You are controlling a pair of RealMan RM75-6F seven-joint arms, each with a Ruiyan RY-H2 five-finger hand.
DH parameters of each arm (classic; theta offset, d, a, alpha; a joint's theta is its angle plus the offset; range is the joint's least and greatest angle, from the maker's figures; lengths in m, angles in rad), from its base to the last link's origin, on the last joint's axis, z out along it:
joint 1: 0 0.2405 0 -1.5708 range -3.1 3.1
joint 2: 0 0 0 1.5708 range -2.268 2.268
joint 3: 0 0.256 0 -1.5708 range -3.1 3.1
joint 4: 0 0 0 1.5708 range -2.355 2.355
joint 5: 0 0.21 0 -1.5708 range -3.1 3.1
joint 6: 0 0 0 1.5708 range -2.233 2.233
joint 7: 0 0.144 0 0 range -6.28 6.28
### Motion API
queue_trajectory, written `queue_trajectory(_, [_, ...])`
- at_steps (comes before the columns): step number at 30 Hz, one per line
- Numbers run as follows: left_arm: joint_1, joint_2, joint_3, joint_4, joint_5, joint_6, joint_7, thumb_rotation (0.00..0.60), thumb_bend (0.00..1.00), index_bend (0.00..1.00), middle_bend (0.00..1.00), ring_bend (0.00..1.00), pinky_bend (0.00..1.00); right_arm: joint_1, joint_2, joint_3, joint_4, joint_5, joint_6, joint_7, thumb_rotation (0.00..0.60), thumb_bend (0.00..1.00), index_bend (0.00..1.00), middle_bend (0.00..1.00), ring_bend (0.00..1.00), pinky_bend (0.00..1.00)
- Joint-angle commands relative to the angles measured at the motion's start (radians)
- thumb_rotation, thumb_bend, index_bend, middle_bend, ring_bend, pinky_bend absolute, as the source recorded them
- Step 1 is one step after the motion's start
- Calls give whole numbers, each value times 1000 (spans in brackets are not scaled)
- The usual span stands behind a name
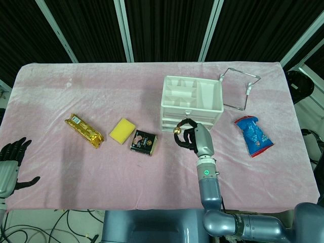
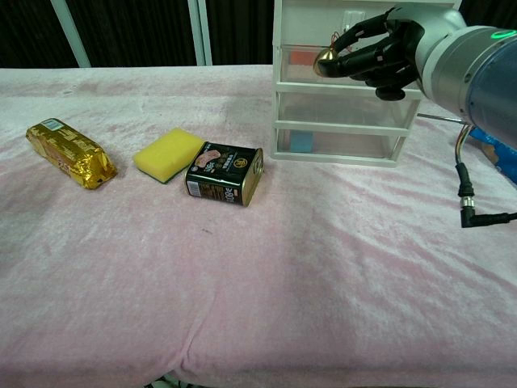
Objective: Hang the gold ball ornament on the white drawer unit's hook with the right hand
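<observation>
The white drawer unit (image 1: 192,103) sits on the pink table (image 1: 101,172), its top cut off in the chest view. The right hand (image 2: 380,53) is up against its front, fingers pinched on the gold ball ornament (image 2: 325,57), ball sticking out left of the fingertips by the top drawer. Can't make out the hook, but the ornament's thin loop shows above the ball. The left hand (image 1: 11,161) is at the table's edge, fingers spread, holding nothing, partly cropped.

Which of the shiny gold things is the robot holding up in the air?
The gold ball ornament, small and round, pinched by the right hand before the white drawer unit. The other gold thing, a long foil packet, lies on the table.
</observation>
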Motion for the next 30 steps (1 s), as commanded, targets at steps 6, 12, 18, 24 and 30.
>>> queue_trajectory(6, [0, 1, -1, 1, -1, 0, -2, 600, 0, 0, 0, 0, 0, 7, -13, -12, 9, 2, -7, -6, 600, 371, 504, 871, 988, 945])
queue_trajectory(12, [0, 1, -1, 1, -1, -1, -3, 600, 0, 0, 0, 0, 0, 5, -17, -20, 16, 12, -11, -9, 600, 370, 504, 871, 987, 945])
queue_trajectory(18, [0, 1, -1, 1, -1, 0, -4, 600, 0, 0, 0, 0, 0, 2, -21, -22, 29, 21, -19, -6, 600, 370, 505, 871, 987, 945])
queue_trajectory(24, [0, 1, -1, 2, -1, 0, -4, 600, 0, 0, 0, 0, 0, 7, -23, -17, 42, 17, -23, -9, 600, 369, 504, 871, 987, 945])
queue_trajectory(30, [0, 2, -1, 2, -1, -1, -4, 600, 0, 0, 0, 0, 0, 3, -24, -21, 56, 25, -22, -12, 600, 363, 505, 865, 982, 942])
